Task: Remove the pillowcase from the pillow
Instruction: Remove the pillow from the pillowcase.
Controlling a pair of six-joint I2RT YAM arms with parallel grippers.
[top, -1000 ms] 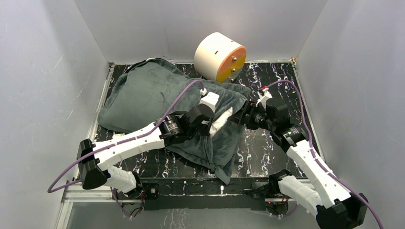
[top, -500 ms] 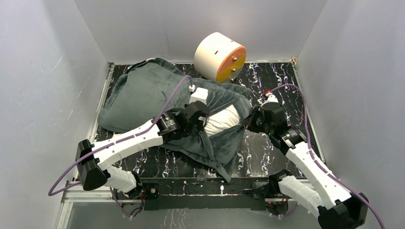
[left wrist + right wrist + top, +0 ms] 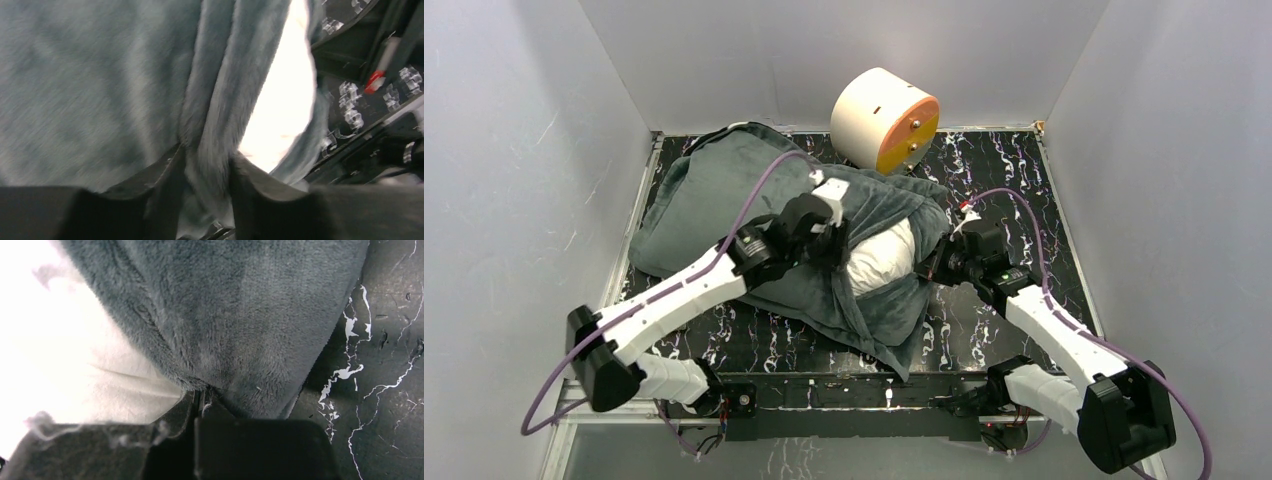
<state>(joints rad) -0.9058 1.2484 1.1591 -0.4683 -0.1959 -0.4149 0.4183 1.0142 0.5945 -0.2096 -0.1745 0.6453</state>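
Noted right gripper (image 3: 200,401) clamped on pillowcase (image 3: 724,195) hem, centre-right of top view, with pillow (image 3: 879,262) bulging white from opening at centre. Noted left gripper (image 3: 206,162) astride a pillowcase fold, clamping not determinable. Judged likely: hem slipping from thin pinch, or pillow dragged along unrestrained

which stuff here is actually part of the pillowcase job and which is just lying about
Part of the job:
- pillowcase, grey side up
- pillow, white, showing at the open end
- left gripper and right gripper, the left astride a fold, the right pinching the pillowcase

Just lying about:
- cream-and-orange cylinder, at the back
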